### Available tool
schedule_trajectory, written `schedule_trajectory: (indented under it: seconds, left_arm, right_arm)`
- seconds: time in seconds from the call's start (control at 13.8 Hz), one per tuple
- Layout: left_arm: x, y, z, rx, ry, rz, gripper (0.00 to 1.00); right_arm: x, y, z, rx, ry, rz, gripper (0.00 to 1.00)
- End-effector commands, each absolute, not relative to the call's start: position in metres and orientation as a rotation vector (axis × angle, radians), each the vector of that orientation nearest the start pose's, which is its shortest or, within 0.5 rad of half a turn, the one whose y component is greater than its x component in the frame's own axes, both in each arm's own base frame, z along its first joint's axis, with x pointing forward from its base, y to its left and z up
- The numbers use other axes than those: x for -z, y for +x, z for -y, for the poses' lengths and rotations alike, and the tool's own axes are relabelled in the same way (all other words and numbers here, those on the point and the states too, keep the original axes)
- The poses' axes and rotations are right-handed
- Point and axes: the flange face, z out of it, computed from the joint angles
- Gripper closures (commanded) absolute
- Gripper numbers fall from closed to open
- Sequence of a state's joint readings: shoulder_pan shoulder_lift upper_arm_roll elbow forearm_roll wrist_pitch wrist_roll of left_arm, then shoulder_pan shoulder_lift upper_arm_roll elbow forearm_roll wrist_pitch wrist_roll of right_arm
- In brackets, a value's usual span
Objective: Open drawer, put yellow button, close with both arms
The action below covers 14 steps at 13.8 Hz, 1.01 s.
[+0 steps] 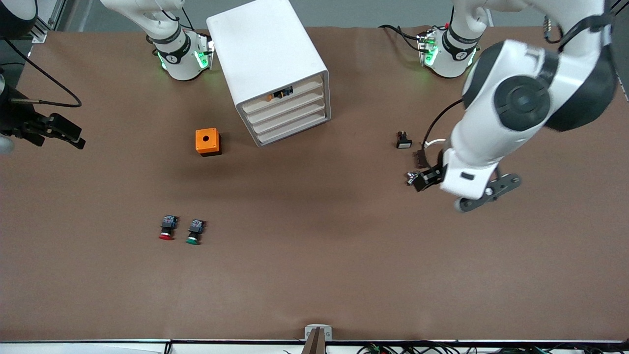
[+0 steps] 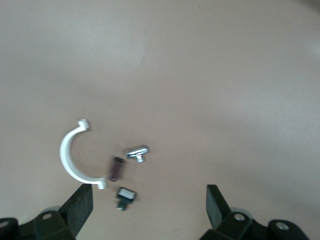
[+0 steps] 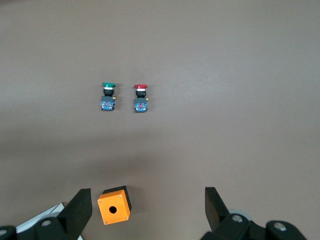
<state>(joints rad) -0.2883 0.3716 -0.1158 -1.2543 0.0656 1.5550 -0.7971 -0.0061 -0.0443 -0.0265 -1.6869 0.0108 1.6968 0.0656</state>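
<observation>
1. Yellow button (image 1: 270, 98) sits inside the drawer (image 1: 282, 96), the cabinet's (image 1: 268, 59) top one, well apart from both sets of fingers.
2. Left gripper (image 2: 149, 205) hangs high over the counter (image 1: 314, 275), fingers wide, small parts (image 2: 127, 167) just ahead of the fingertips.
3. Right gripper (image 3: 145, 210) hovers with its fingers wide, holding nothing, orange box (image 3: 114, 205) between the fingertips below.

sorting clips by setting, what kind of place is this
Probably a robotics lab bench: two white arms bolted to a brown table, a small white drawer cabinet, and loose push-button switches.
</observation>
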Motion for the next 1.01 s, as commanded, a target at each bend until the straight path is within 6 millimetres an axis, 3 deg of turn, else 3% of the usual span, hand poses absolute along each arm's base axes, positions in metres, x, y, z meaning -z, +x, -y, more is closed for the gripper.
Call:
schedule_trajectory:
  seconds: [0.0, 0.22, 0.51, 0.8, 0.94]
  left_arm:
    - [-0.578, 0.606, 0.192, -0.079, -3.029, 0.524, 0.00]
    - [-0.596, 0.598, 0.157, -0.107, -3.029, 0.483, 0.00]
    - [-0.616, 0.579, 0.125, -0.104, -3.055, 0.388, 0.00]
    - [-0.619, 0.538, 0.095, -0.088, -3.089, 0.282, 0.00]
    - [-0.620, 0.522, 0.067, -0.062, -3.148, 0.228, 0.00]
  right_arm:
    - [-0.611, 0.546, 0.018, 0.097, -3.143, -0.141, 0.00]
    - [-0.610, 0.546, 0.018, 0.092, -3.142, -0.134, 0.00]
    - [-0.609, 0.545, 0.017, 0.084, -3.141, -0.132, 0.00]
    - [-0.608, 0.546, 0.016, 0.080, -3.141, -0.127, 0.00]
    - [-0.609, 0.545, 0.014, 0.082, -3.141, -0.122, 0.00]
